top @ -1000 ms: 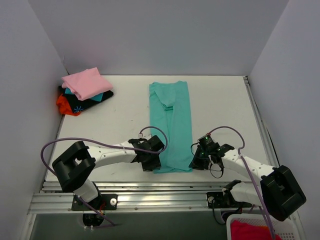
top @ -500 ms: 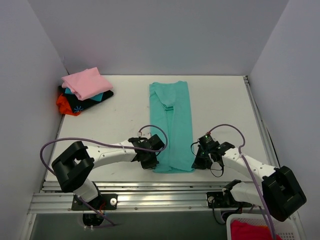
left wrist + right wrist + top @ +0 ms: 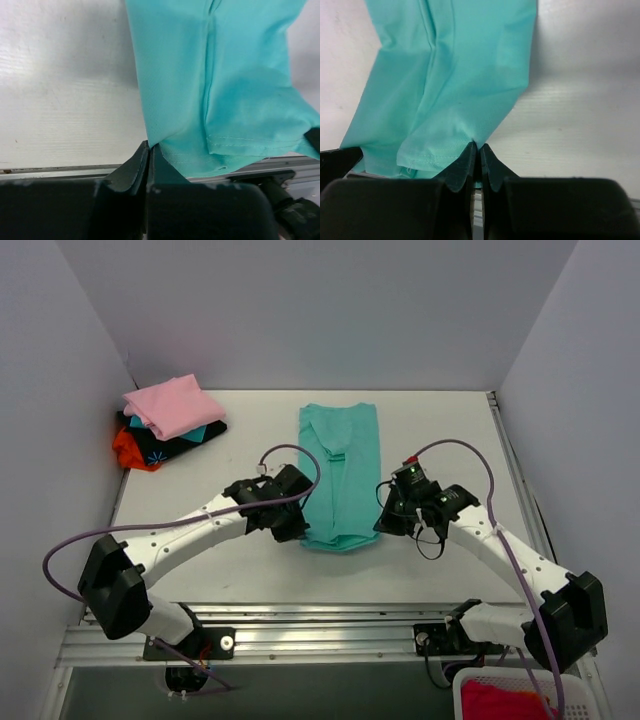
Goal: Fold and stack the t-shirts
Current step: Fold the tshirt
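Observation:
The teal t-shirt (image 3: pixel 343 465), folded into a long strip, lies down the middle of the table; its near hem is lifted and curls over. My left gripper (image 3: pixel 296 527) is shut on the hem's left corner (image 3: pixel 152 142). My right gripper (image 3: pixel 385 521) is shut on the hem's right corner (image 3: pixel 475 140). The teal cloth shows in both wrist views (image 3: pixel 220 90) (image 3: pixel 455 75). At the back left a stack holds the pale pink shirt (image 3: pixel 172 405) on top, the black shirt with blue print (image 3: pixel 168 445) under it, and the orange-red shirt (image 3: pixel 130 450) at the bottom.
White walls enclose the table on the left, back and right. A metal rail (image 3: pixel 300 615) runs along the near edge. A white basket with red cloth (image 3: pixel 510 702) sits below the table at the bottom right.
Both grippers have lifted the shirt's near hem and carried it away from the table's near edge toward the back. The visible strip of teal cloth is now shorter.

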### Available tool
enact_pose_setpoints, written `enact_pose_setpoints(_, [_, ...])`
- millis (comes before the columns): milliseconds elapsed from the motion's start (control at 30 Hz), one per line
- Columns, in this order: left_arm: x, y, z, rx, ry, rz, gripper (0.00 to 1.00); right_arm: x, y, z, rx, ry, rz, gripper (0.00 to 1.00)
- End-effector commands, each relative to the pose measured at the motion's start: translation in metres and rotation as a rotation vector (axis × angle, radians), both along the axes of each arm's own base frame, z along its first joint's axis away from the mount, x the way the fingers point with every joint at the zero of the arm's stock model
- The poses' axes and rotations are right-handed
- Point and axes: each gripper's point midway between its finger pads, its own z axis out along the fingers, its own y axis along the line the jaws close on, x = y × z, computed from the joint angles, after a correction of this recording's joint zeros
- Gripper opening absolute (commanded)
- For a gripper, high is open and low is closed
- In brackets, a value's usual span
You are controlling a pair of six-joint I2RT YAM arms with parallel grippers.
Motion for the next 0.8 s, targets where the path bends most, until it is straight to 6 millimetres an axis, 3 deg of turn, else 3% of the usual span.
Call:
enact_pose_setpoints(0, [0.026,0.013,0.037,-0.023,-0.046,0.016,0.02,0.014,-0.004,0.005,-0.070,0.012,0.004,0.00])
enact_pose_setpoints(33, [0.030,0.013,0.040,-0.033,-0.041,0.016,0.02,0.024,0.000,0.014,-0.062,-0.011,0.007,0.00])
enact_pose_setpoints(167, [0.061,0.015,0.056,-0.064,-0.069,0.008,0.02,0.046,0.005,0.020,-0.079,-0.032,0.015,0.00])
enact_pose_setpoints(233, [0.077,0.014,0.052,-0.060,-0.058,0.006,0.02,0.056,0.004,0.015,-0.099,-0.025,0.016,0.00])
enact_pose_setpoints(300, [0.097,0.015,0.061,-0.077,-0.074,-0.002,0.02,0.070,0.004,0.014,-0.112,-0.026,0.009,0.00])
enact_pose_setpoints(333, [0.106,0.015,0.053,-0.063,-0.058,-0.005,0.02,0.075,0.003,0.014,-0.117,-0.029,0.012,0.00])
enact_pose_setpoints(400, [0.129,0.017,0.062,-0.067,-0.090,-0.006,0.02,0.090,0.006,0.012,-0.122,-0.034,0.006,0.00])
enact_pose_setpoints(433, [0.135,0.012,0.054,-0.072,-0.066,-0.021,0.02,0.097,0.004,0.011,-0.125,-0.033,-0.003,0.00])
enact_pose_setpoints(467, [0.148,0.011,0.064,-0.084,-0.098,-0.029,0.02,0.102,0.005,0.010,-0.127,-0.037,0.001,0.00])
enact_pose_setpoints(533, [0.159,0.006,0.057,-0.084,-0.083,-0.044,0.02,0.116,0.005,0.005,-0.137,-0.029,-0.006,0.00])
enact_pose_setpoints(600, [0.175,0.003,0.067,-0.102,-0.111,-0.053,0.02,0.127,0.006,-0.003,-0.150,-0.015,-0.005,0.00])
enact_pose_setpoints(733, [0.199,-0.003,0.057,-0.121,-0.089,-0.063,0.02,0.159,0.010,0.001,-0.146,-0.035,-0.013,0.00])
enact_pose_setpoints(767, [0.205,-0.004,0.055,-0.121,-0.091,-0.067,0.02,0.167,0.007,-0.010,-0.156,-0.014,-0.017,0.00])
